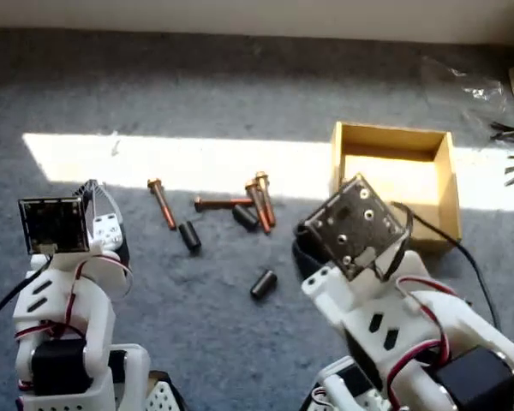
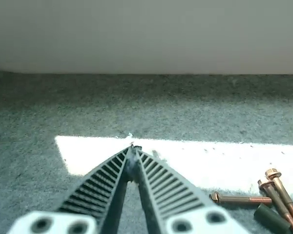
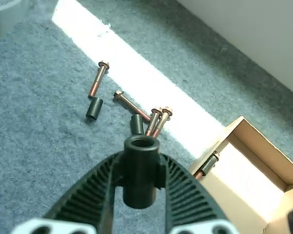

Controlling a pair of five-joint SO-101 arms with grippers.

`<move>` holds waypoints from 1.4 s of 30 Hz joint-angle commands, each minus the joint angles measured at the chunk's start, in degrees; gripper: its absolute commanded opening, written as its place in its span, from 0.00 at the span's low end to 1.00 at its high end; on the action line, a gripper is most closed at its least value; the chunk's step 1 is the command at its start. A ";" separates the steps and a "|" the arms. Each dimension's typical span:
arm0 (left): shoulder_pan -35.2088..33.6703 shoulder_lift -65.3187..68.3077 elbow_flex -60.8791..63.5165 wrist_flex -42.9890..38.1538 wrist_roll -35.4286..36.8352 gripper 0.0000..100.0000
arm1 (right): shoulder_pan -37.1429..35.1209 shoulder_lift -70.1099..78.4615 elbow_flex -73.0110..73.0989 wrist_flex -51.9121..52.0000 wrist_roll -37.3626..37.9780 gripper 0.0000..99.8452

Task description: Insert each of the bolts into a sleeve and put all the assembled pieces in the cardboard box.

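Right wrist view, nearest first: the right gripper [image 3: 141,158] is clamped on a black sleeve [image 3: 141,178], which stands upright between the ribbed fingers with its open bore facing the camera; by my reading the sleeve is ready and only a bolt is wanting.

Just beyond, on the grey carpet [image 3: 49,146], lies a second sleeve [image 3: 136,124], close against a pair of bolts [image 3: 157,121]; these lie side by side, heads away from the gripper and shanks pointing back toward it.

A slanting bolt [image 3: 131,104] lies beside them; farther off are a third sleeve [image 3: 94,107] and an outlying bolt [image 3: 98,79].

The cardboard box [image 3: 224,204] stands off to one side of the gripper, with one more bolt [image 3: 207,165] at its near wall; whether that one wears a sleeve I cannot tell.

The left gripper [image 2: 132,151] has its fingers pressed together on nothing. In the high view the outlying bolt is the one nearest the left arm, ahead of it and toward the right arm's side, with its long axis running roughly away from the arm. So the left arm is the likelier one to fetch a shank for the waiting bore.
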 commanded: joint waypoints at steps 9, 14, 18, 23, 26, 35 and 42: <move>0.75 18.33 -15.16 3.96 -3.78 0.01 | 0.84 -15.87 25.01 -15.16 -0.53 0.00; 0.84 27.82 -18.86 3.87 -3.60 0.01 | 3.21 -20.09 35.91 -21.76 -3.69 0.00; 3.82 34.59 -19.03 3.60 -3.52 0.01 | 6.29 -21.58 43.38 -27.21 -7.38 0.00; 7.08 41.63 -19.74 3.43 1.93 0.01 | 6.29 -22.46 50.24 -30.29 -10.11 0.00; 8.48 46.11 -22.99 3.52 2.37 0.01 | 6.37 -22.99 53.05 -31.78 -10.20 0.00; 10.59 62.81 -32.31 3.52 2.55 0.01 | 6.29 -22.90 54.64 -36.35 -10.29 0.01; 10.68 73.63 -37.93 3.52 10.37 0.01 | 6.20 -22.90 54.64 -36.44 -12.31 0.01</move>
